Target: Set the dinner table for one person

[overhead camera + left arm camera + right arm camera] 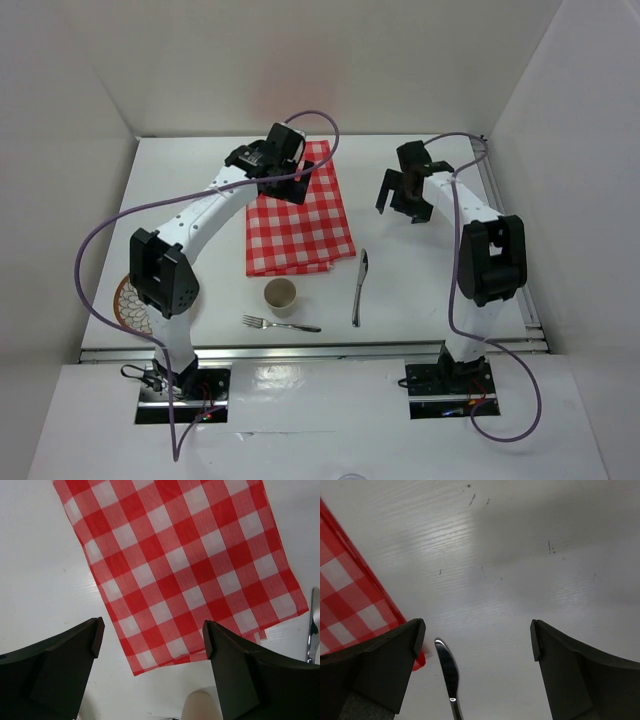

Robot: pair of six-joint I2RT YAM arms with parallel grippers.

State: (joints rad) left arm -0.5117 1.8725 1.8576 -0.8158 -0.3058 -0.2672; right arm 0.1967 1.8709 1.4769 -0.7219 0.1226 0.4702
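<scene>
Top view, surface: the white surface [420,290] fills the middle of the frame and carries every item.
Top view, cloth: the checked cloth [305,225] lies flat at centre, slightly skewed.
Top view, settings: the cup [280,296] stands just below the cloth's lower edge. The fork [280,324] lies crosswise below the cup. The knife [360,287] lies lengthwise beside the cloth's lower right corner. The plate [128,300] sits at lower left, partly hidden by the left arm and well apart from the cloth.
Top view, tools: the left tool [288,185] hangs over the cloth's upper part. The right tool [405,195] hangs over bare surface at upper right.
Left wrist view, left tool: spread wide and holding nothing, with cloth [185,570] beneath.
Right wrist view, right tool: spread wide and holding nothing. The knife tip [447,672] shows low in frame and the cloth corner [350,605] at left.
Progress, judged: the cloth appears laid. The plate is not yet on it, and the cup, fork and knife are not arranged around a setting, so most of the task remains.
</scene>
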